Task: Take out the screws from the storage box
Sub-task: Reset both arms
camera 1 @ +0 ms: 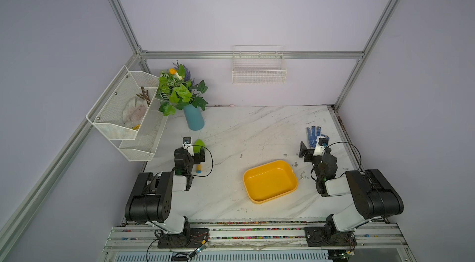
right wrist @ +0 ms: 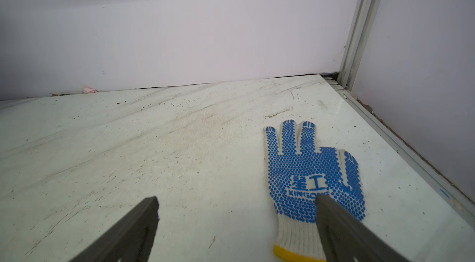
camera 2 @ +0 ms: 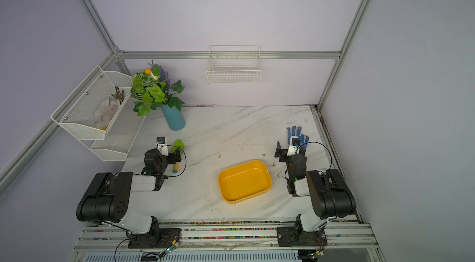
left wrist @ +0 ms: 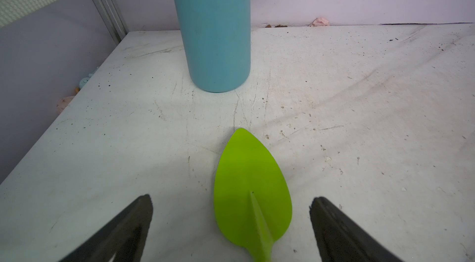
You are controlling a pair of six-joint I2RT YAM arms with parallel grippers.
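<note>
Storage box (camera 1: 270,182): shallow yellow-orange plastic tub, glossy, rounded corners, rolled rim. It sits flat on the white, grey-veined marble-look table (camera 1: 244,132), nearer the right arm, skewed to the table edge.

The screws (camera 1: 295,164): tiny silvery metal slivers, all those seen lying on the table outside the box. At least 5 are visible in both top views. Most are scattered between the box's far right corner and the right arm. 1 lies apart, off the box's far left side (camera 2: 219,155).

Left gripper (left wrist: 231,202): jaws spread wide and gripping nothing. It is poised over a lime-green trowel (left wrist: 250,175) with a smooth, leaf-shaped plastic blade and a raised centre rib.

Right gripper (right wrist: 236,200): jaws spread wide, nothing between them.

View differences:
- Box and screws show in the top views only.
- Left wrist view resolves scuffs and dark grit on the table, and the matt teal cylindrical vase (left wrist: 216,29). The foliage above it appears only in the top views.
- A top view shows the trowel's yellow handle with a blue end cap (camera 1: 198,169), cut off in the wrist view.
- Right wrist view resolves the knitted white glove (right wrist: 308,170) lying flat: blue rubber dots, printed lettering, yellow cuff edge.
- Top views alone show the white wire basket (camera 1: 259,73) on the back wall; the left wrist view also catches the white perforated-mesh shelf (camera 1: 115,109) on the left wall.
</note>
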